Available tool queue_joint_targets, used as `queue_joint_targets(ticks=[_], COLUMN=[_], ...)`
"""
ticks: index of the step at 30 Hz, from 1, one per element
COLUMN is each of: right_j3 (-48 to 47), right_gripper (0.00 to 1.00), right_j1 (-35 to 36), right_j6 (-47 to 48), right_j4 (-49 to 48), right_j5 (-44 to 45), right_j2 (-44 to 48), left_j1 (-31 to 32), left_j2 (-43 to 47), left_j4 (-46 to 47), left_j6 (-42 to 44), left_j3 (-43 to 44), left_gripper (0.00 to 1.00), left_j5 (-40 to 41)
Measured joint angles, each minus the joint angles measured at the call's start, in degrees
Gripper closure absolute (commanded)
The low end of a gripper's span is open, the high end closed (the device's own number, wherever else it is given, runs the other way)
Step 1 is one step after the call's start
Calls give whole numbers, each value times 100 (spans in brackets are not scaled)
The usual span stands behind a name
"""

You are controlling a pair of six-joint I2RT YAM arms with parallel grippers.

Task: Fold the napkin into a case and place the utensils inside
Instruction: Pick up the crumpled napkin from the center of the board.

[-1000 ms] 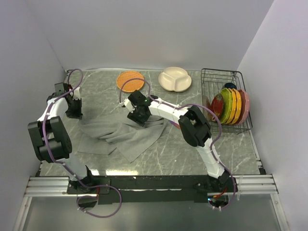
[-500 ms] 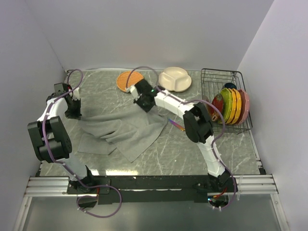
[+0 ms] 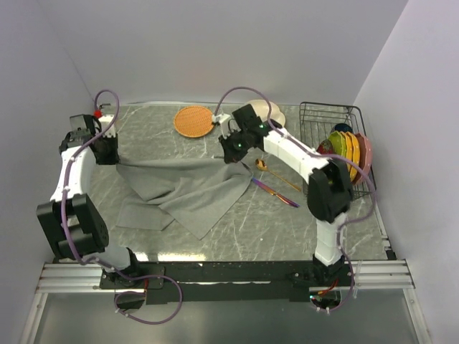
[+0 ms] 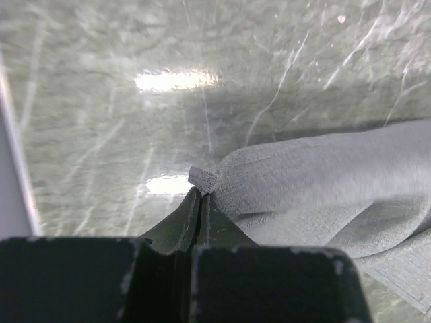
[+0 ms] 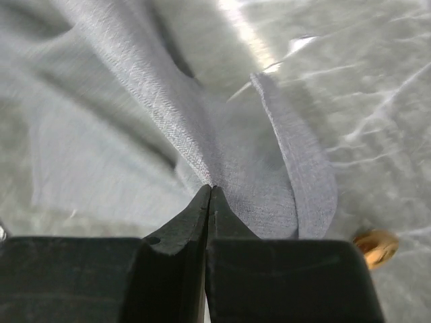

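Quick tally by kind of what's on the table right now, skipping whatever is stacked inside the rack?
napkin: 1
utensils: 2, the spoon and the knife
woven mat: 1
cream plate, partly behind the right arm: 1
wire rack: 1
Total: 6

Marbled grey-green table, pale walls on three sides. Round orange woven mat lies flat near the back edge. Just right of it is a cream divided plate, partly hidden. Black wire rack in the far right corner holds coloured plates on edge: green, yellow, orange, pink. Metal rail runs along the near edge.
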State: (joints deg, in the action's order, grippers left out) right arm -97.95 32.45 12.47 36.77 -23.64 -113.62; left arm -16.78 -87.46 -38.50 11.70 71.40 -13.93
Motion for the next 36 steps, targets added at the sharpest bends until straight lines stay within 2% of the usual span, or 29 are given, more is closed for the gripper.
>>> queue_joint_targets(ticks=[2, 5, 6, 7, 9, 14, 20, 21, 25, 36], right_j3=[317, 236, 114, -4, -203, -619, -1755, -1845, -2033, -1954], right_gripper=[99, 85, 60, 54, 47, 46, 45, 40, 38, 47], right_j1=[225, 625, 748, 813, 831, 544, 70, 26, 70, 251], right_j6=[173, 308, 334, 348, 343, 319, 116, 105, 105, 407], right_j4=[50, 166, 225, 249, 345, 765, 925, 887, 828, 925], right_j5=[17, 13, 24, 35, 140, 463, 667, 723, 1016, 1668], right_j2=[409, 374, 205, 4, -431, -1058, -1294, -1287, -1355, -1910], left_j1=[-15, -57, -68, -68, -85, -179, -238, -238, -232, -225], left_j2=[146, 42, -74, -166, -422, -811, -841, -841, -841, -841], left_j4=[-9, -37, -59, -74, -107, -125, -109, -105, -90, -72], left_j6=[70, 114, 111, 111, 116, 247, 363, 363, 363, 352], left_j3=[0, 2, 9, 15, 37, 37, 96, 96, 96, 96], left_gripper=[99, 99, 99, 99, 99, 99, 99, 99, 99, 99], left_j5=[11, 46, 96, 127, 264, 533, 520, 518, 514, 514])
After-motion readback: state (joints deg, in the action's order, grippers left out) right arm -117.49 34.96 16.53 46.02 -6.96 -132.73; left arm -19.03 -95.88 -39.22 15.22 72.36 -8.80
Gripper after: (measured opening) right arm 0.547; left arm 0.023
